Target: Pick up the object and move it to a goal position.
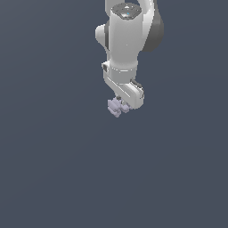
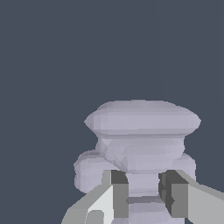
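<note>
Gripper (image 2: 143,200): one, on the end of one white robot arm (image 1: 124,40). Both fingers (image 2: 118,192) press against a narrow waist of the lumpy object, one on each side, so the gripper is clamped on it.

Object (image 2: 142,131): one, pale lavender-grey, matte, built of stacked rounded ridges with a broad cap-like lobe at the far end. In the exterior view it (image 1: 116,107) sits directly under the wrist, partly hidden by the hand. Whether it rests on the counter (image 1: 53,169) or hangs clear of it cannot be told; no shadow or contact line shows.

Handling, by judgement: looks stiff and hard, not soft, as its facets hold shape under the fingers. Probably light, being narrower than the gripper. The matte skin should give fair friction. Rounded ridges could let it pivot or slip if held on a bulge; the waist between two lobes, where the fingers sit now, looks like the soundest hold, since the wider lobes on either side block sliding.

Goal marker: none visible in either view.

Other items: none beyond the plain dark counter.
</note>
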You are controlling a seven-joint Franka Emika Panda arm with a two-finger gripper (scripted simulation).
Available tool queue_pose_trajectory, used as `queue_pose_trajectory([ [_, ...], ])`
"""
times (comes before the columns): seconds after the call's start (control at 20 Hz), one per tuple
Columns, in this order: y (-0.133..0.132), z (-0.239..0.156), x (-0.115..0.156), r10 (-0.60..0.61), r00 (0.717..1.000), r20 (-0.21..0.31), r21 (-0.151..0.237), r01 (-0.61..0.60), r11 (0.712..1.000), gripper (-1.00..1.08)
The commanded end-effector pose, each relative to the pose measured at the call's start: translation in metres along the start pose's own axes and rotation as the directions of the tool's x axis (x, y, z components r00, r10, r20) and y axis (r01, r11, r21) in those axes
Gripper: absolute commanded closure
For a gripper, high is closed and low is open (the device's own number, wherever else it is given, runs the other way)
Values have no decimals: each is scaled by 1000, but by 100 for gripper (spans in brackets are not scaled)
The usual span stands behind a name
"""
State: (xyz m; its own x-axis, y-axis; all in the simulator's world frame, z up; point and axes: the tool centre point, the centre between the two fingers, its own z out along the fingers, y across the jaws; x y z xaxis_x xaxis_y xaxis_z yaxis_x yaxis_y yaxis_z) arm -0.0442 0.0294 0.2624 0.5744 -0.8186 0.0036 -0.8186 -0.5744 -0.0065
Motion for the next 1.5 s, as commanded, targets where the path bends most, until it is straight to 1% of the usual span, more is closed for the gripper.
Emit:
queue_pose_trajectory([
  [0.0,-3,-28,-13,1,1000,-1,-2,-1,1000,108],
  [0.55,-21,-145,-68,0,1000,0,-5,0,1000,108],
  [0.8,-30,-189,-88,-1,1000,1,-6,1,1000,108],
  [1.1,-37,-224,-104,-2,1000,3,-6,2,1000,108],
  [1.45,-42,-243,-112,-2,1000,3,-6,2,1000,108],
])
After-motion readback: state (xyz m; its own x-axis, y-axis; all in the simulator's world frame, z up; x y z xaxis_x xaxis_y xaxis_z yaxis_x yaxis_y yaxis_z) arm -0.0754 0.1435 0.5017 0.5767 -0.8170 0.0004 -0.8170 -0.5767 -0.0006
